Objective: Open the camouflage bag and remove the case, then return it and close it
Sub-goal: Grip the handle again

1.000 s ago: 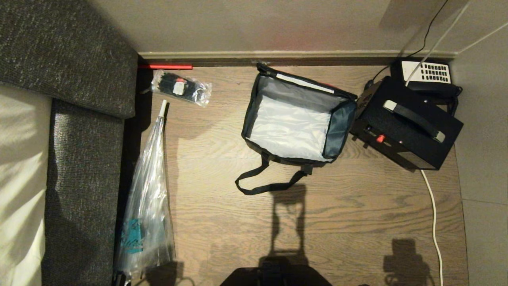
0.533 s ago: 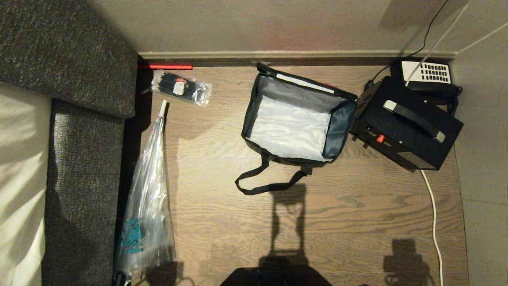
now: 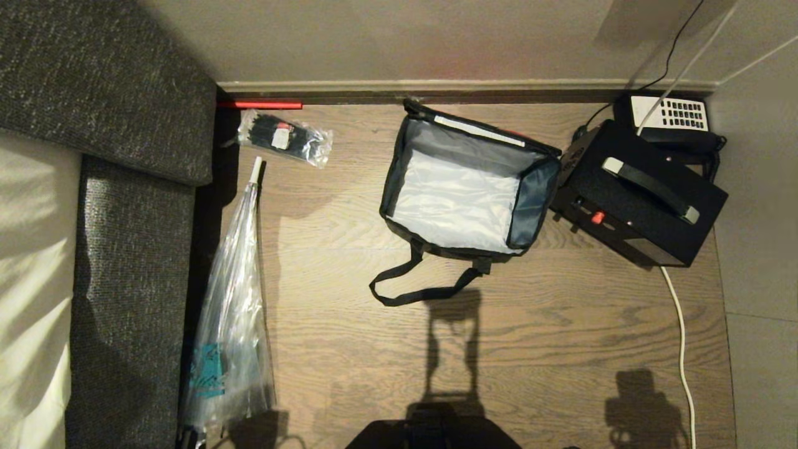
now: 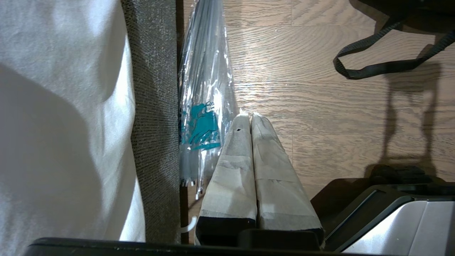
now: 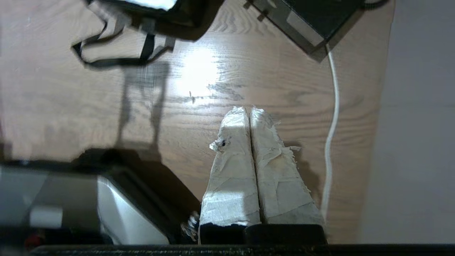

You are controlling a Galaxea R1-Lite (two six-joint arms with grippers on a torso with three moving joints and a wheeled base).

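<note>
The camouflage bag stands open on the wooden floor, its lid folded back toward the wall. Its silvery-grey lining is bare and nothing lies inside. A black strap trails from its near side. The case, a black box with a carry handle and a small red button, sits on the floor touching the bag's right side. Neither arm shows in the head view. My left gripper is shut and empty, hovering over the floor beside a sofa. My right gripper is shut and empty, well short of the bag and the case.
A grey sofa fills the left side. A clear plastic bag and a clear umbrella lie along it. A desk telephone sits behind the case by the wall. A white cable runs down the floor at right, near my right gripper.
The right arm's shadow on the floor at lower right has shifted slightly. The bag and the case have not moved.
</note>
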